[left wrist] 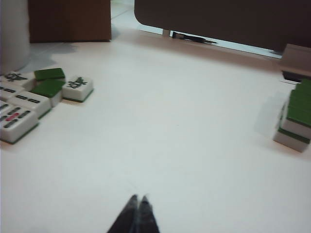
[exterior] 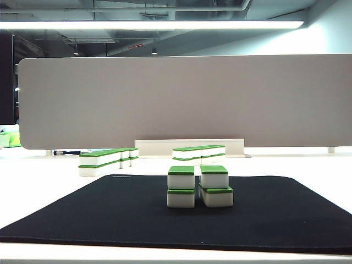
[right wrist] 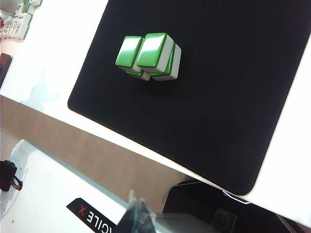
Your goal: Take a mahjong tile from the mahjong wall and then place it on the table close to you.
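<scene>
Running across camera's view, mahjong wall (exterior: 200,186); both grippers' fingers (left wrist: 136,213) apparently pinched.

The mat (exterior: 275,214) is laid across the lower half of the exterior view, on the table (exterior: 38,181). The mahjong wall (exterior: 199,186) is parked on it just right of centre – stacked two high. Two more tile rows are set behind the mat: one at mid-left (exterior: 107,160), one near centre (exterior: 198,153). The divider panel (exterior: 181,99) is stood behind everything. No grippers are caught in that view – each is seen only at its wrist view's bottom edge, left gripper (left wrist: 138,200) over bare table, right gripper (right wrist: 136,201) off the mat's edge.
</scene>
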